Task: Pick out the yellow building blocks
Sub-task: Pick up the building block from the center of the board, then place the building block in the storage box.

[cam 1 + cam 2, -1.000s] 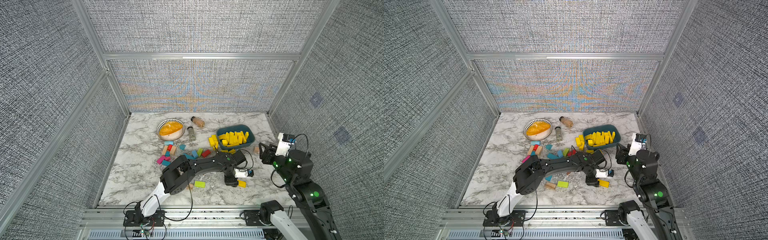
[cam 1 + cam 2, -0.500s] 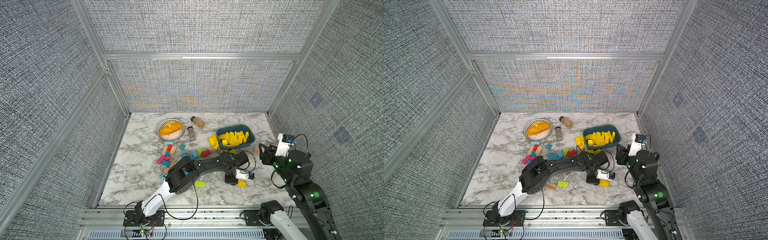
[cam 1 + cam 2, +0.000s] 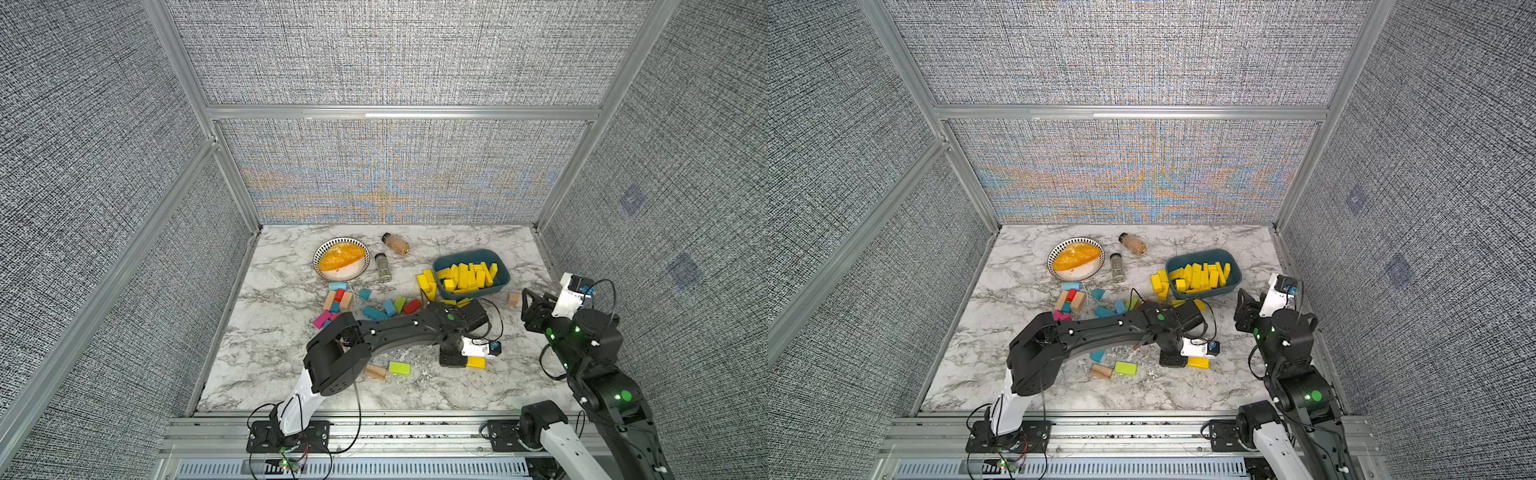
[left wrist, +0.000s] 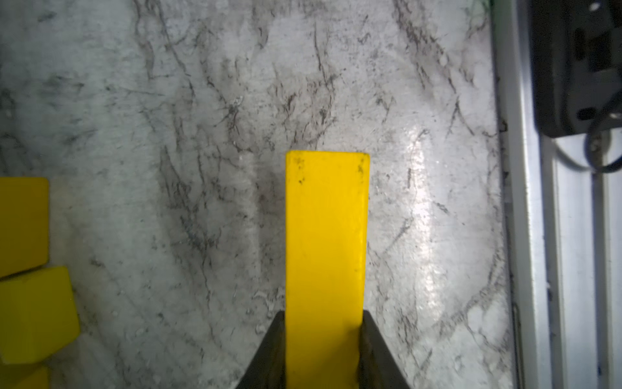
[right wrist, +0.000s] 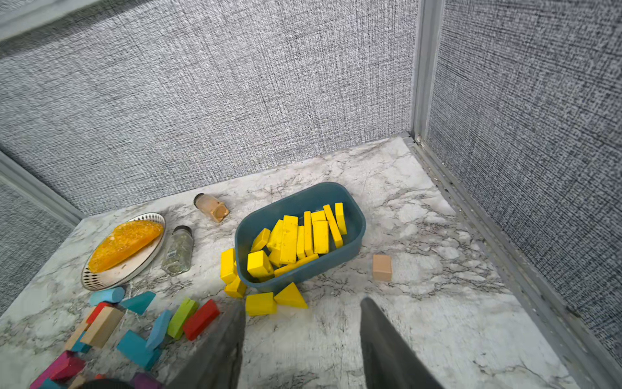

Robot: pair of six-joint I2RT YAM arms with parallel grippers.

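My left gripper is shut on one end of a yellow bar that lies flat on the marble. In both top views the bar sticks out beside the left gripper near the front right. Several yellow building blocks fill the blue bin, also in a top view. More yellow blocks lean against it outside, with a cube and a wedge. My right gripper hangs open and empty, short of the bin.
A plate of orange food and two spice jars stand at the back. Mixed coloured blocks lie left of the bin. A lime-green block and tan cylinder sit under the left arm. A tan cube lies right of the bin.
The left gripper's jaws have closed onto the yellow bar, and the left arm's elbow has shifted slightly. The right arm has also shifted slightly.
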